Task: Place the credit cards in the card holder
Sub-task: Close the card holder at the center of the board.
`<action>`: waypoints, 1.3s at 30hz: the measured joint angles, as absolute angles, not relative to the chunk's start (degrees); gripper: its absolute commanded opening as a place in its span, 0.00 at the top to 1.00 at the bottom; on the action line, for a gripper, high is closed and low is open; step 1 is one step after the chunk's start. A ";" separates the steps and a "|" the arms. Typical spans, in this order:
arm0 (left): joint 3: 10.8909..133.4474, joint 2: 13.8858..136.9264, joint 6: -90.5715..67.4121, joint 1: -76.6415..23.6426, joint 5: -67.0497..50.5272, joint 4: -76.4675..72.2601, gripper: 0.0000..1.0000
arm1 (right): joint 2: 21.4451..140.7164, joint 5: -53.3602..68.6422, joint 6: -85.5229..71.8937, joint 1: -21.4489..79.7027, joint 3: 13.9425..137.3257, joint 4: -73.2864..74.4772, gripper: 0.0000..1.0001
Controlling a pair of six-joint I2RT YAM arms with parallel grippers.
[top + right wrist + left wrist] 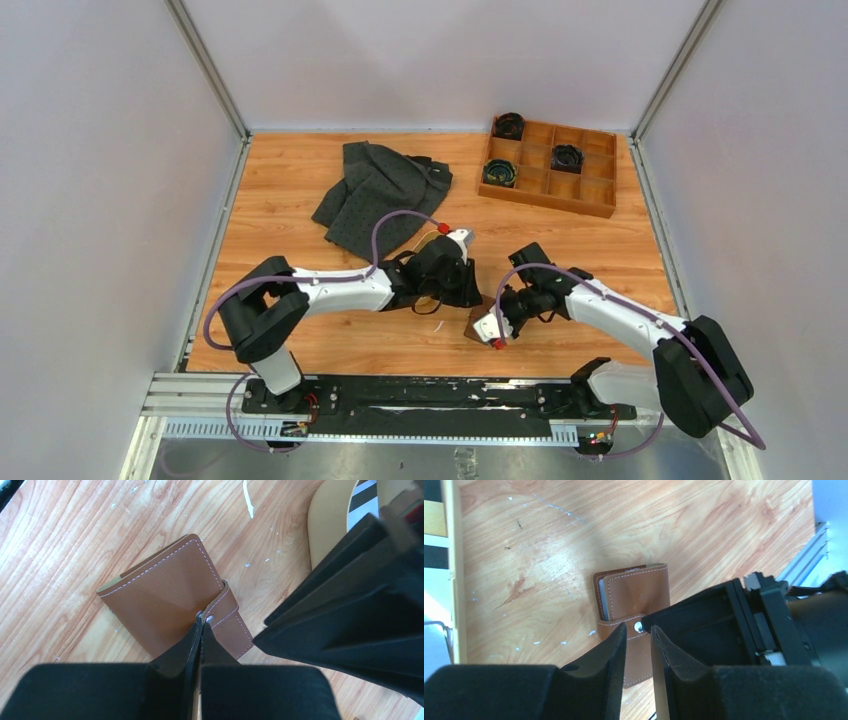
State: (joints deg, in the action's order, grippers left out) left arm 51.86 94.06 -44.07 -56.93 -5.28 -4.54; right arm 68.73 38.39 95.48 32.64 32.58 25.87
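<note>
The card holder (165,592) is a brown leather wallet lying folded on the wood table, its strap with the metal snap (638,626) wrapped over one edge. A thin grey card edge (602,597) shows inside it. My right gripper (201,621) is shut, its tips resting on the strap right at the snap. My left gripper (639,629) hovers over the same snap from the other side, open by a narrow gap with nothing between its fingers. A striped black-and-white credit card (364,495) lies in the tan tray (325,527) just beyond. From above, both grippers (470,290) (492,328) hide most of the wallet.
A dark grey cloth (385,190) lies crumpled at the back left. A wooden compartment box (560,175) holding black coiled items stands at the back right. The tan tray's rim (452,570) sits close to the left gripper. Grey walls enclose the table.
</note>
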 measured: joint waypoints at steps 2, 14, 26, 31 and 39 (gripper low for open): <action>52.95 95.98 -43.88 -57.21 -5.30 -4.40 0.80 | 68.53 38.24 95.68 32.75 32.42 25.71 1.00; 53.47 100.01 -43.62 -57.52 -6.00 -3.27 0.87 | 67.99 37.15 96.33 33.65 31.97 25.19 1.00; 56.40 101.12 -41.74 -57.74 -6.00 0.69 0.87 | 66.76 34.20 97.60 35.81 31.18 24.40 1.00; 56.99 101.36 -40.95 -57.93 -6.11 1.78 0.87 | 66.35 32.42 98.21 37.36 30.92 23.99 1.00; 57.80 101.86 -40.40 -57.98 -6.44 2.72 0.87 | 65.67 29.32 98.78 39.64 30.09 23.20 1.00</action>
State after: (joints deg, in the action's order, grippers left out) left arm 57.80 101.86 -40.40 -57.98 -6.44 2.72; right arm 65.67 29.32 98.78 39.64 30.09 23.20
